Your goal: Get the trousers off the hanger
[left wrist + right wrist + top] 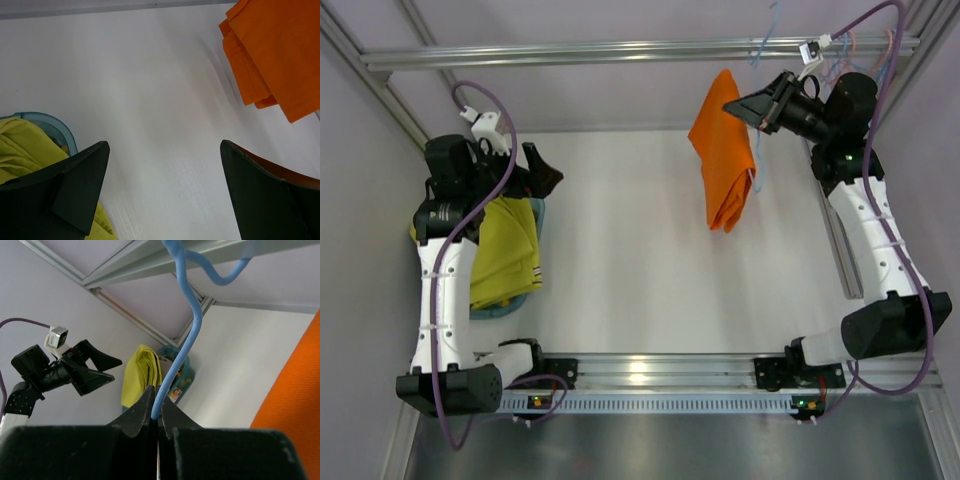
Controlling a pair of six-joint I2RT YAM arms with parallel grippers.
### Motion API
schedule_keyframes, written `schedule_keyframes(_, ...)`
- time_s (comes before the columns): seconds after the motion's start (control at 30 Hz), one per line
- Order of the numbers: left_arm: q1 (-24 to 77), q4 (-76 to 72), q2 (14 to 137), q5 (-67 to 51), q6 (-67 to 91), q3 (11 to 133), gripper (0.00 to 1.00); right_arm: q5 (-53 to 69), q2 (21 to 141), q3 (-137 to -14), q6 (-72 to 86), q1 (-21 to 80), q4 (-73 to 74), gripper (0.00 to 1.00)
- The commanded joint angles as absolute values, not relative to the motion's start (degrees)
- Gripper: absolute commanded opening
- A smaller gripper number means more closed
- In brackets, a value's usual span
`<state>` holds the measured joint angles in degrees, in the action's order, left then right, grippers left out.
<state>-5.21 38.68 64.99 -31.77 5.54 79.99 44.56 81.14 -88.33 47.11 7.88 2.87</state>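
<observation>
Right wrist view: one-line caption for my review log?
Right hand pinches the blue hanger wire, orange trousers beside it, yellow-green trousers in the background.

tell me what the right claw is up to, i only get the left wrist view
Observer: The right claw is shut on the wire of a blue hanger.
Operator: where does that wire go
Observer: It climbs to the overhead rail at the back of the frame.
Operator: and the yellow pair, i see just a corner
Observer: The yellow-green trousers spill over a blue bin, partly under the left arm.
</observation>
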Motion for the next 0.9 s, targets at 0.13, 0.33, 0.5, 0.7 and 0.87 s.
schedule_keyframes(0.13,-5.2,33.3,62.3,-32.3,5.7,78.1,0.98,44.3,77.3,-94.8,42.1,8.7,-6.0,0.0)
schedule_keyframes(0.33,-5.2,21.7,53.7,-37.1,-2.5,63.9,0.98,45.0,73.1,-89.9,42.7,11.2,-5.1,0.0)
schedule_keyframes(0.5,-5.0,15.5,49.0,-41.0,-9.6,55.3,0.99,43.5,69.4,-86.1,42.4,14.3,-3.9,0.0)
schedule_keyframes(0.7,-2.5,3.4,48.0,-40.0,-11.4,46.5,0.98,38.8,65.8,-81.7,43.1,18.3,-3.3,0.0)
schedule_keyframes(0.87,11.9,0.5,51.1,-34.2,-13.9,45.4,0.98,35.2,65.7,-81.6,41.4,22.3,-1.7,0.0)
